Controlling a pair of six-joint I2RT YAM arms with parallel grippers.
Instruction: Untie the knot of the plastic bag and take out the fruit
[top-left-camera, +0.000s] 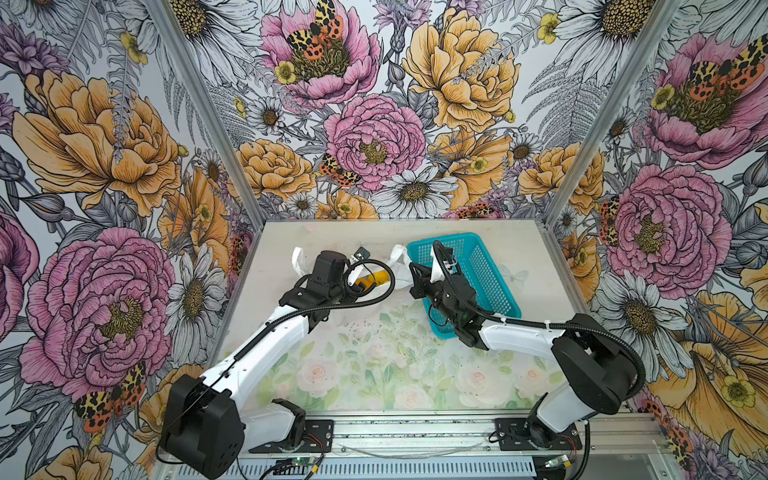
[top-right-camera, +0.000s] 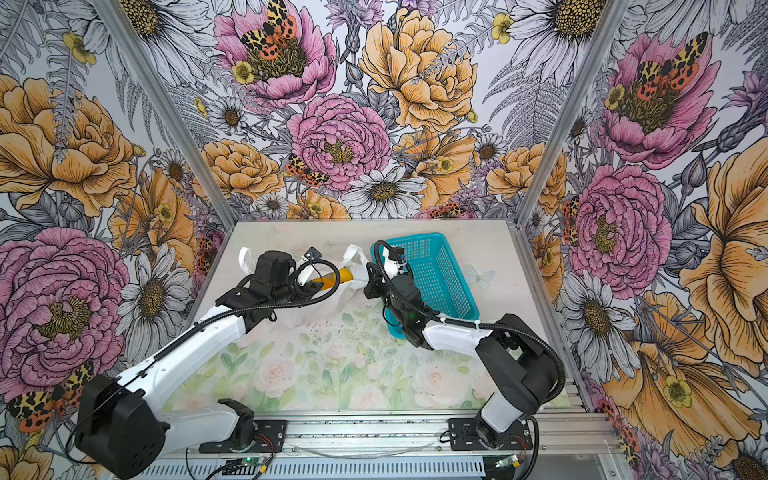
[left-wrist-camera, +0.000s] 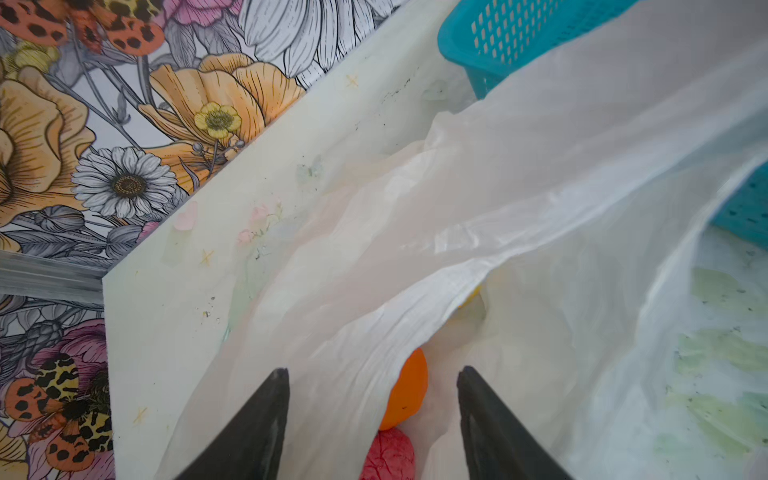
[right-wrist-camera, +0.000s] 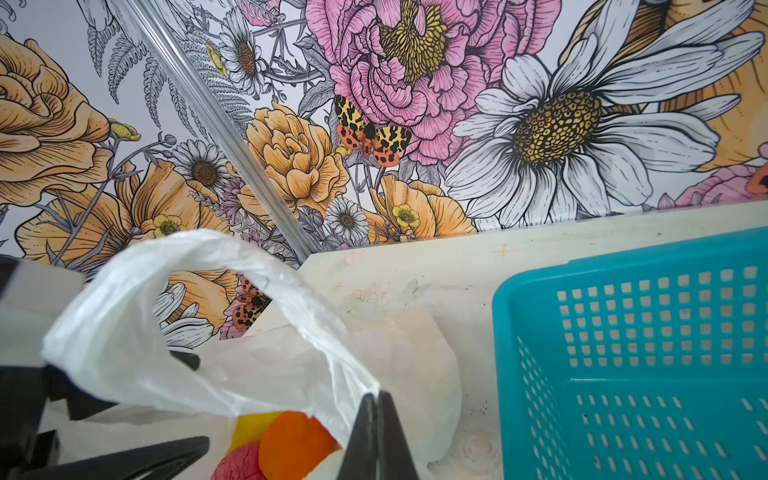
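Right wrist view: bag open, fruit not out yet

No knot showed on the plastic bag (right-wrist-camera: 124, 332) and its loop handle (right-wrist-camera: 199, 253) stood free, so I'd call the untying done. Right gripper (right-wrist-camera: 377, 419) was pinched closed on the bag's rim. Left gripper (left-wrist-camera: 372, 370) sat at the mouth, jaws spread, gripping nothing. Orange fruit (left-wrist-camera: 409, 386), pink-red bumpy ball (left-wrist-camera: 388, 455) and yellow fruit (right-wrist-camera: 249, 428) lay inside. Teal mesh basket (top-left-camera: 457, 237), at the bag's 3 o'clock in a top view, looked empty, so all the taking-out was left.

Floral table (top-left-camera: 374, 374), white plastic bag (top-left-camera: 401, 284), teal basket (top-left-camera: 478, 266)
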